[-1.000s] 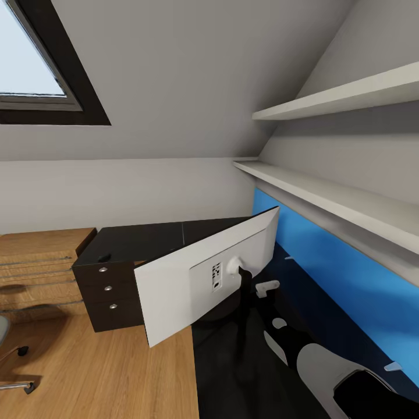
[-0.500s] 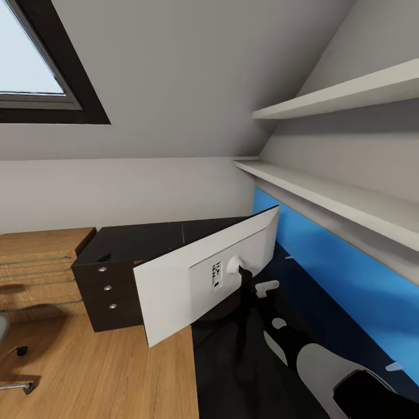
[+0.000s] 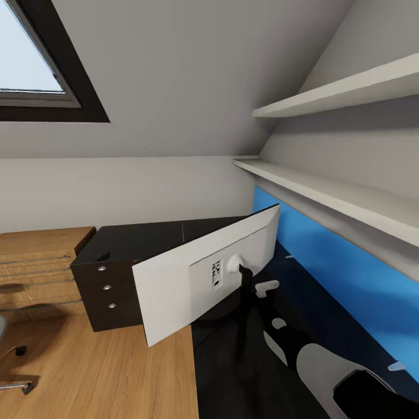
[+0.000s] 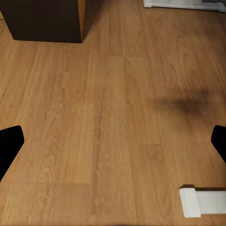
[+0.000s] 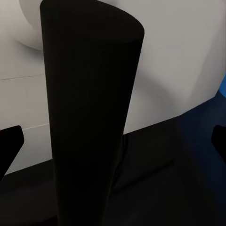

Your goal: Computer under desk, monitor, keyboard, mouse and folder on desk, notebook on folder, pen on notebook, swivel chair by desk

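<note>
The right arm (image 3: 326,366) wears smooth white shells over black joints, with black fingertips (image 5: 9,146).

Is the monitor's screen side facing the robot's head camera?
No, the monitor shows its white back, with the stand mount in its middle, toward the head camera.

The monitor (image 3: 203,279) shows its white back, its screen hidden. The swivel chair (image 3: 4,343) is cut off at the head view's left edge.

monitor (image 3: 198,285) stayed in place — only the head view shifted slightly
</note>
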Motion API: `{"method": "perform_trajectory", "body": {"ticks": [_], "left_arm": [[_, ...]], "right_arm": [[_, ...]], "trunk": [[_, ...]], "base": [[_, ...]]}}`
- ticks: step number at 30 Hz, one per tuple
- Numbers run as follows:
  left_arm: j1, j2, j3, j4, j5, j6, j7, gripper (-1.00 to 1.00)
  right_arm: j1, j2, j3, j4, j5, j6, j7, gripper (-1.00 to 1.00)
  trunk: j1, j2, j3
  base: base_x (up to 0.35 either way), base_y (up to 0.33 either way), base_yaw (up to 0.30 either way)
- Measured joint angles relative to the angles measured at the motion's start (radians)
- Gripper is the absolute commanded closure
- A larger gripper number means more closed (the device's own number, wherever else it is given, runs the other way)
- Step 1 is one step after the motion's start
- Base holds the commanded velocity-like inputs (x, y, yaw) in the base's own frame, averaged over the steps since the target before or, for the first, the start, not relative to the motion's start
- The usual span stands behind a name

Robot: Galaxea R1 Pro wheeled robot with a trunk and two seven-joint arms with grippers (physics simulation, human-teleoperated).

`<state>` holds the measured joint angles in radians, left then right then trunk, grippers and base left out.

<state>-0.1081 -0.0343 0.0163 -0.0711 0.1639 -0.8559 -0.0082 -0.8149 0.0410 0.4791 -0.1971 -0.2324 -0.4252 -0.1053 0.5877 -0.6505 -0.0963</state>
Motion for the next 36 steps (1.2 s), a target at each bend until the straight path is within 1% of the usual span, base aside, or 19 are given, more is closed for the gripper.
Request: {"method": "perform_trajectory", "body": {"ticks": [11, 21, 36], "left_arm": [[0.0, 0.002, 0.0, 0.0, 0.001, 0.0, 0.0, -1.0], [0.0, 0.002, 0.0, 0.0, 0.003, 0.0, 0.003, -1.0], [0.0, 0.003, 0.001, 0.0, 0.003, 0.001, 0.004, -1.0]], "right_arm": [[0.0, 0.0, 0.0, 0.005, 0.0, -0.001, 0.0, -1.0], [0.0, 0.0, 0.0, 0.006, 0.0, -0.001, -0.001, -1.0], [0.0, 0.0, 0.0, 0.006, 0.0, -0.001, -0.001, -1.0]], "trunk": [[0.0, 0.0, 0.0], [0.038, -0.07, -0.031], [0.038, -0.07, -0.031]], "base": [[0.0, 0.0, 0.0], [0.0, 0.0, 0.0], [0.0, 0.0, 0.0]]}}
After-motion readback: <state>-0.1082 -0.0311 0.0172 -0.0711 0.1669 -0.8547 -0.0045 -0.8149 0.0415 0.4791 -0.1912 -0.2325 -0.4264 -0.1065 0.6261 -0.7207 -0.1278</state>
